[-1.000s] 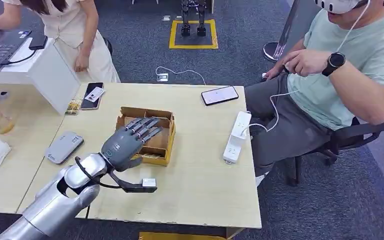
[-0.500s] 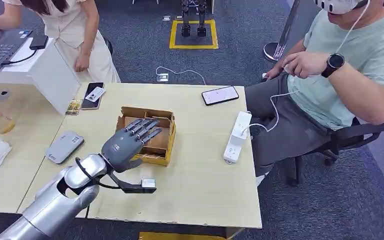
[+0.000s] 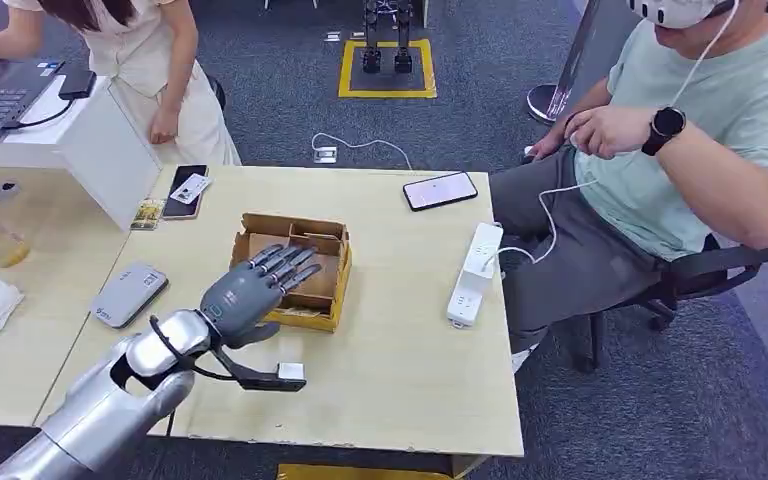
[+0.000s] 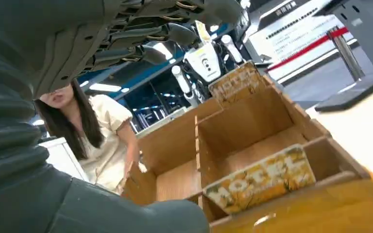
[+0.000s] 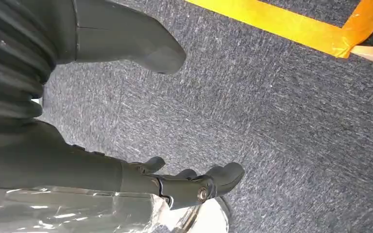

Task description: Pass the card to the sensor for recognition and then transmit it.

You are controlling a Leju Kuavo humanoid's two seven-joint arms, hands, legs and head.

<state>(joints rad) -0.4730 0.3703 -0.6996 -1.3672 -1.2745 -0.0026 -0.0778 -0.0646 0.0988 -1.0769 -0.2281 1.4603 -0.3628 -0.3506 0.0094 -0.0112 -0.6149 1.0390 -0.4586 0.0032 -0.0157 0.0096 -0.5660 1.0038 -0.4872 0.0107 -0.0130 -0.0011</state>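
Table: the pale wooden table (image 3: 400,300) fills the centre and lower half of the head view.
Box: a shallow brown cardboard box with dividers (image 3: 305,245) sits at the table's middle, left of the frame centre; in the left wrist view its compartments (image 4: 252,131) are seen from low at the near edge.
Left hand: the dark grey left hand (image 3: 250,290) hovers over the near left part of the box, fingers spread and stretched toward the upper right, holding nothing.
Right hand: the right hand (image 5: 175,179) hangs above blue-grey carpet, fingers curled inward; I cannot tell whether it grips anything.
Card: a yellow printed card lies beside the dark phone at the upper left of the head view, and a white card lies on the phone.
Sensor: a flat grey rounded reader (image 3: 128,295) lies at centre left of the head view, well apart from the box.
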